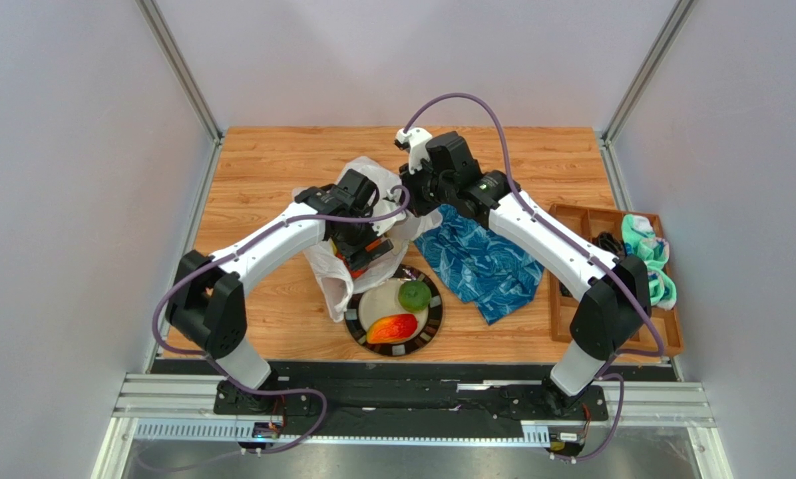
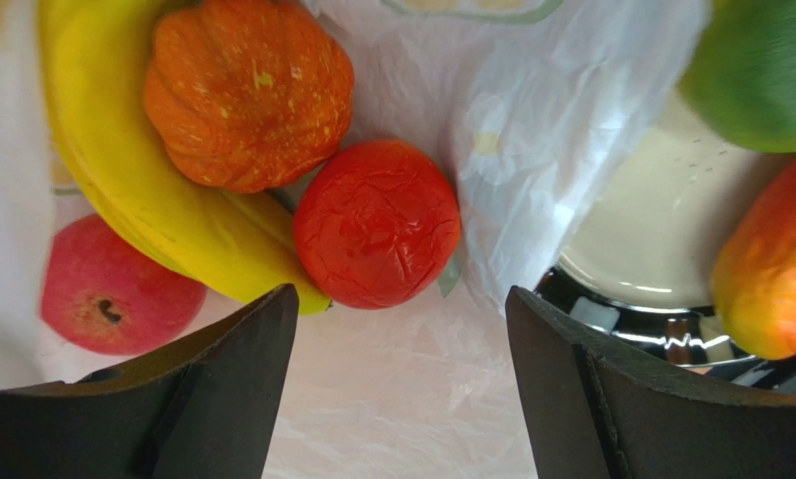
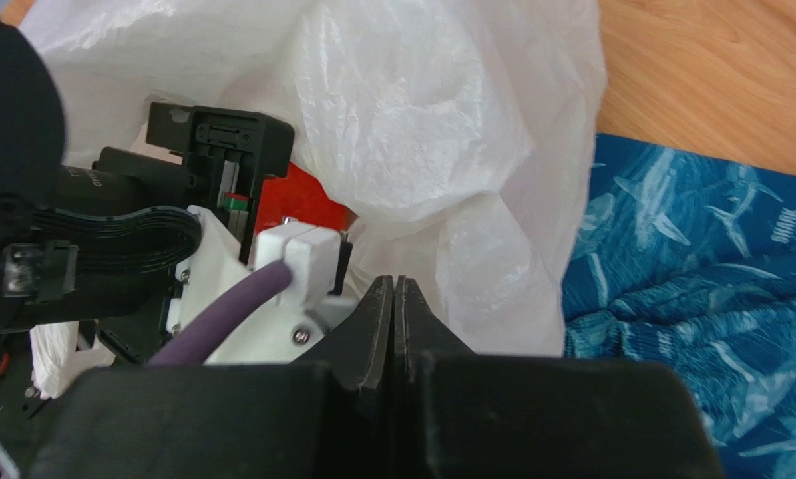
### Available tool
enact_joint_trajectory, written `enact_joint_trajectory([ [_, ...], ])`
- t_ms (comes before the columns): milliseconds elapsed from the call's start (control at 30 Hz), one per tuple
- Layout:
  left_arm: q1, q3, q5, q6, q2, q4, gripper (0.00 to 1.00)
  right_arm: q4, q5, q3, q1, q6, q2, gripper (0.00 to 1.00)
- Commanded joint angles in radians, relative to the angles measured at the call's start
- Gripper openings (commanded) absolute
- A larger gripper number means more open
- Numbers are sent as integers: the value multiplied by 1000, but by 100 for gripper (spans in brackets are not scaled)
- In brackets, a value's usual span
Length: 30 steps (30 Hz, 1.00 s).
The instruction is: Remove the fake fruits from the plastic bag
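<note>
The plastic bag (image 1: 330,281) lies crumpled on the wooden table beside the black-rimmed plate (image 1: 357,329). On the plate rest a green fruit (image 1: 414,294) and a red-orange mango (image 1: 392,327). My left gripper (image 2: 402,299) is open just over the bag's film (image 2: 532,110), with nothing between its fingers. Ahead of it lie a banana (image 2: 122,190), an orange fruit (image 2: 247,90), a red round fruit (image 2: 377,225) and a red apple (image 2: 102,289). My right gripper (image 3: 393,281) is shut at the bag's upper edge (image 3: 422,130), whose film meets the fingertips.
A blue patterned cloth (image 1: 482,264) lies right of the bag. A wooden tray (image 1: 572,215) with teal items (image 1: 647,249) stands at the right edge. The two arms nearly meet over the bag. Grey walls enclose the table.
</note>
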Motion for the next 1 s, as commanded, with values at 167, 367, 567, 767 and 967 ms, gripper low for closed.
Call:
enact_joint_trajectory([
  [167, 67, 80, -64, -51, 171, -10, 86, 29, -36, 9, 10, 30, 11, 0],
  [367, 76, 62, -27, -71, 230, 3, 85, 32, -33, 5, 15, 28, 11, 0],
  [567, 81, 88, -15, -72, 224, -36, 60, 30, -27, 28, 16, 24, 26, 0],
  [767, 83, 158, 68, -68, 21, -142, 42, 32, -7, 60, 18, 9, 61, 0],
  [967, 81, 247, 262, -50, -138, -311, 38, 29, 3, 92, 18, -8, 95, 0],
])
